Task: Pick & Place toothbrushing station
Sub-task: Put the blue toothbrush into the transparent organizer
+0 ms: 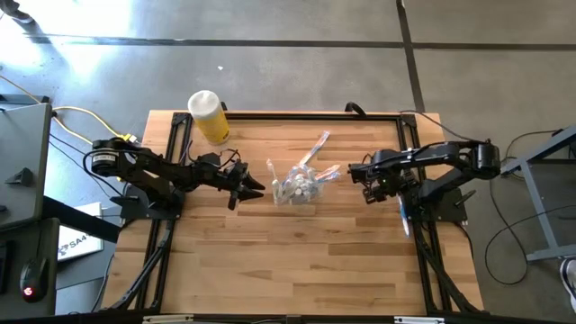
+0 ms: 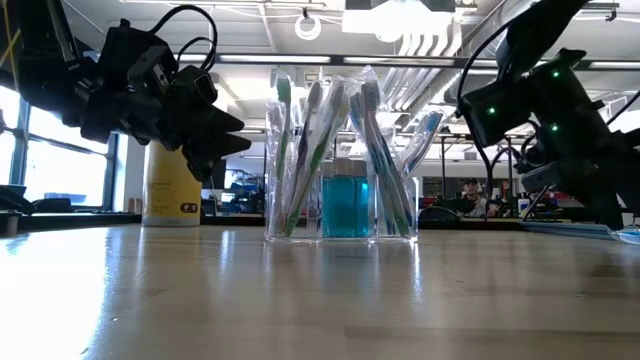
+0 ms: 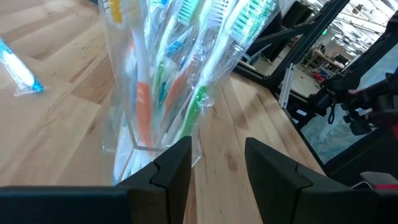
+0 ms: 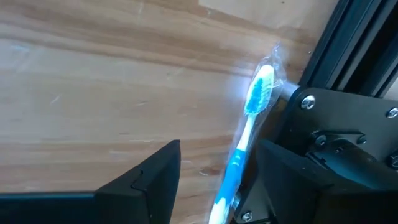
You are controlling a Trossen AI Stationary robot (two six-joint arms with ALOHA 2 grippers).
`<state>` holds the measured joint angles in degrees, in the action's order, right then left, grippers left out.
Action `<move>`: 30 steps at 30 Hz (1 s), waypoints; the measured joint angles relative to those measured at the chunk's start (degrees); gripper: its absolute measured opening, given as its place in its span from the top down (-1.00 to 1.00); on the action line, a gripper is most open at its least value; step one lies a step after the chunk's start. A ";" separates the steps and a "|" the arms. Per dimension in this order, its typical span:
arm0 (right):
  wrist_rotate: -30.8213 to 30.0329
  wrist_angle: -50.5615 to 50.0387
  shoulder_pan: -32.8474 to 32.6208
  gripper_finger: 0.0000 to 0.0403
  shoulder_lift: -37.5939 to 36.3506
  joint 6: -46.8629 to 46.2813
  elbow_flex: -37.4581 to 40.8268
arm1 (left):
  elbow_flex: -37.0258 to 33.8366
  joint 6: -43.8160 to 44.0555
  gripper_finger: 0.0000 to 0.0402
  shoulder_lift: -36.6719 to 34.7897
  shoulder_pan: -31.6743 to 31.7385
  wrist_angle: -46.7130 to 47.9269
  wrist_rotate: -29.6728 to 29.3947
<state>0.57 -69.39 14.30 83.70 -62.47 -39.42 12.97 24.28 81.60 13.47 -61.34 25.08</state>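
Note:
The clear plastic container (image 1: 295,189) stands upright on the wooden table's middle, holding several wrapped pastel toothbrushes (image 2: 310,130) and something teal (image 2: 346,205). My left gripper (image 3: 217,168) is level and open just left of the container, pointing at its wall (image 3: 155,93), with nothing between the fingers. My right gripper (image 4: 219,149) hangs open to the container's right, tipped downward. Beyond its fingers a wrapped blue toothbrush (image 4: 252,124) lies on the table against the black frame. Another wrapped toothbrush (image 3: 18,71) lies loose on the table beyond the container.
A yellow bottle with a white cap (image 1: 209,115) stands at the far left of the table. The black frame rail (image 4: 336,56) and the right arm's base (image 1: 445,202) crowd the blue toothbrush (image 1: 404,216). Bare wood (image 1: 288,261) stretches toward the near edge.

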 joint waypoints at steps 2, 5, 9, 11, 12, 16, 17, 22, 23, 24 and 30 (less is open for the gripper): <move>0.16 -0.15 1.23 0.03 0.00 1.25 0.00 | 0.00 0.02 0.28 0.00 0.00 0.00 0.02; 1.99 -0.37 3.42 0.03 0.00 4.13 0.00 | 0.00 0.02 0.28 0.00 0.00 0.00 0.02; 4.70 -0.92 5.38 0.02 0.00 4.18 -0.71 | 0.00 0.02 0.28 0.00 0.00 0.00 0.02; 4.56 -1.27 6.15 0.03 0.00 4.21 -1.04 | 0.00 0.02 0.28 0.00 0.00 0.00 0.02; 4.23 -1.35 6.53 0.03 0.00 4.19 -1.08 | 0.00 0.02 0.28 0.00 0.00 0.00 0.02; 4.66 -1.42 7.86 0.04 0.00 3.95 -1.09 | 0.00 0.02 0.28 0.00 0.00 -0.02 0.02; 5.65 -1.42 7.96 0.04 0.00 3.76 -1.09 | 0.00 0.02 0.28 0.00 0.00 -0.02 0.02; 12.40 -4.19 7.91 0.04 0.00 2.41 -1.73 | 0.00 -0.42 0.28 0.00 -0.01 -0.02 0.02; 13.43 -5.66 7.78 0.04 0.00 2.40 -2.13 | 0.00 -0.58 0.28 0.00 0.00 0.00 0.02; 14.34 -6.93 7.57 0.04 0.00 2.62 -2.53 | 0.00 -0.76 0.28 0.00 0.00 0.03 0.02; 11.76 -14.34 6.15 0.04 -0.12 -0.15 -4.24 | 0.00 -1.61 0.28 -0.02 0.00 1.35 0.03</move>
<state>12.33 -83.73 20.45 83.58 -62.62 -43.66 12.97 22.67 81.58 13.47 -59.99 25.11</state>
